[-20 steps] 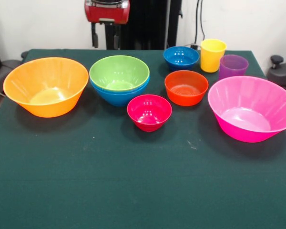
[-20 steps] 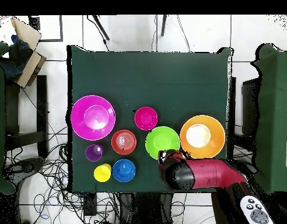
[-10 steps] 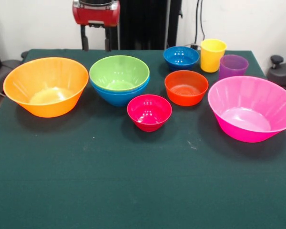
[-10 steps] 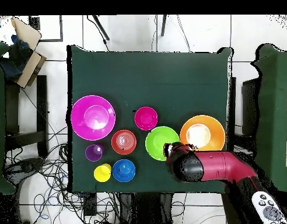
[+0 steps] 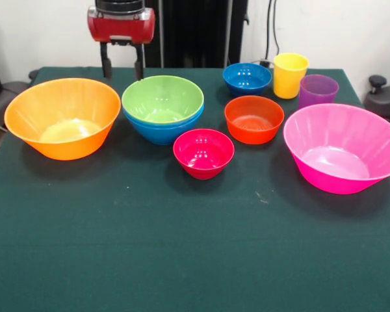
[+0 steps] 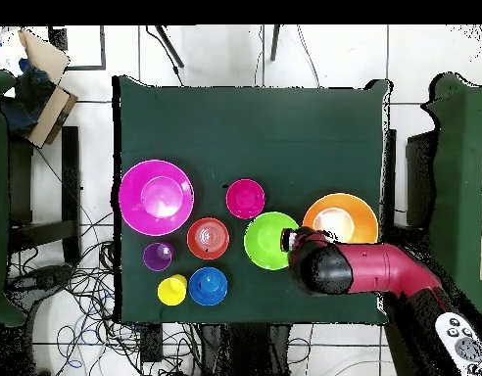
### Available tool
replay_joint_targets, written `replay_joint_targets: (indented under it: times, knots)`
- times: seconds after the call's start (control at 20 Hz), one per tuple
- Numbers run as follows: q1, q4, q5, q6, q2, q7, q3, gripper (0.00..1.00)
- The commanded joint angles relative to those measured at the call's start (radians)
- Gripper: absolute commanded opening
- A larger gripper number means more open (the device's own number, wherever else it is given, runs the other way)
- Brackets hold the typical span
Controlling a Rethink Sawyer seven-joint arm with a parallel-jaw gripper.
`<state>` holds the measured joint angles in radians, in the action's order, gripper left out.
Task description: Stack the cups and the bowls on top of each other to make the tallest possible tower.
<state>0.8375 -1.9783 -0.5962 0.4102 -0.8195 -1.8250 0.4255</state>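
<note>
Front view: the table carries a dark green cloth, and all task items sit in its far half; the near half is bare cloth. Behind the table stand a white wall, a black column and hanging cables. In the overhead view, cardboard boxes lie off one corner and loose cables cover the floor along the robot-side edge.

The gripper hangs above the green bowl's rim, on the side facing the large orange bowl. Its two black fingers point straight down with a clear gap between them and nothing held. The tips are above rim level of both bowls and touch neither. In the overhead view the red arm reaches in from the table corner beside the orange bowl, covering part of that bowl's rim.

Count, bowls: seven are visible. The green bowl is nested in a light blue bowl; whether a second blue bowl lies within that stack cannot be determined. The crimson bowl stands just in front of it, the orange-red bowl beside it, the dark blue bowl near the far edge, and the large pink bowl at the side edge.

Count, cups: two. The yellow cup and the purple cup stand upright at the far corner, just beside each other.
</note>
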Motion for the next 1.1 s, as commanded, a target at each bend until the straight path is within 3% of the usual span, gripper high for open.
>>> replay_joint_targets:
  times: [0.05, 0.2, 0.55, 0.8, 1.1]
  knots:
    - [0.03, 0.089, -0.073, 0.16, 0.096, 0.271, 0.113, 1.0]
    - [0.063, 0.098, -0.079, 0.191, 0.11, 0.321, 0.146, 1.0]
    - [0.146, 0.078, -0.083, 0.273, 0.065, 0.421, 0.236, 1.0]
    - [0.176, 0.077, -0.101, 0.291, 0.065, 0.41, 0.261, 1.0]
    - [0.168, 0.093, -0.135, 0.272, 0.106, 0.377, 0.256, 1.0]
